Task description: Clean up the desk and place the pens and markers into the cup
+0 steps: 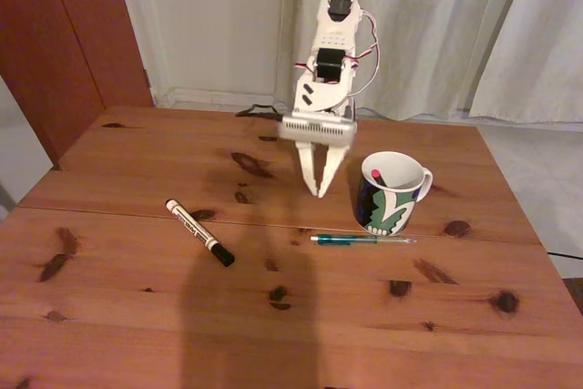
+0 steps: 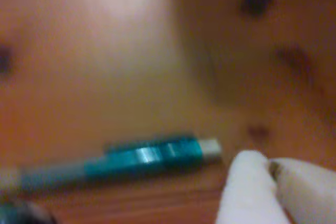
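Note:
My white gripper hangs point-down over the desk, just left of the cup, shut with nothing between its fingers. The cup is a white mug with a dark navy and green pattern, and a pen's red tip shows inside it. A slim green pen lies flat in front of the cup. The white marker with a black cap lies further left. In the blurred wrist view the green pen lies left of my closed fingertips.
The desk's far edge meets a wall, a curtain and a wooden door. Cables trail behind the arm's base. A seam crosses the tabletop. A shadow falls on the front centre.

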Controlling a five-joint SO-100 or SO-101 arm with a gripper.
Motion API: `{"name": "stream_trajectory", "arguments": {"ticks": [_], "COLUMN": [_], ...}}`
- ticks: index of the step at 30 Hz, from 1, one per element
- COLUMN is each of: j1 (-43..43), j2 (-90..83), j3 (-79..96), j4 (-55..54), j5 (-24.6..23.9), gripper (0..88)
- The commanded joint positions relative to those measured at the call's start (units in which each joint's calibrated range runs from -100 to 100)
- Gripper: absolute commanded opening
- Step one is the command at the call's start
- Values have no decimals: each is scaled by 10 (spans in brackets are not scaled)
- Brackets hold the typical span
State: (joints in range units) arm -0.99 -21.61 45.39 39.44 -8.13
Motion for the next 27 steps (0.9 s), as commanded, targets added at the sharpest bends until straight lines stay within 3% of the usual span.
{"name": "stream_trajectory", "arguments": {"ticks": [1,5,9,19,27], "j1": [2,-4,-10,-17,-16], "j2": [26,50,76,159,180], "j3": [-110,-201,-259,-320,-313], "j4": [141,280,341,291,298], "j5": [55,83,84,87,221], "gripper": [7,7,7,6,7]}}
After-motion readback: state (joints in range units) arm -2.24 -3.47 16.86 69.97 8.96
